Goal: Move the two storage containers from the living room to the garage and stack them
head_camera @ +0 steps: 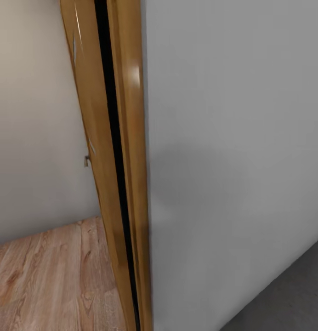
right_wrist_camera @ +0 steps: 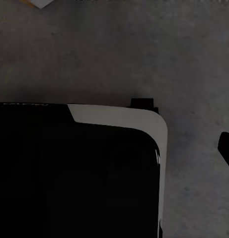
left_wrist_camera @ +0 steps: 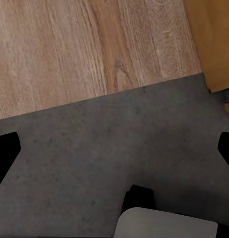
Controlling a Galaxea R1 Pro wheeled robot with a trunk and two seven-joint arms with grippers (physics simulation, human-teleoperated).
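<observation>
We are at a doorway: the head view faces the edge of a wooden door (head_camera: pixel 114 184) and a grey wall (head_camera: pixel 232 161), with wood planks (head_camera: pixel 48 276) on one side and concrete floor (head_camera: pixel 287 294) on the other. The left gripper (left_wrist_camera: pixel 116 148) hangs with its fingers spread wide and nothing between them over the seam where planks meet concrete; of the right gripper we cannot tell the state, and no storage container is in sight. With the door and wall so close, we judge the base or an arm could clip them if we turn blind.
</observation>
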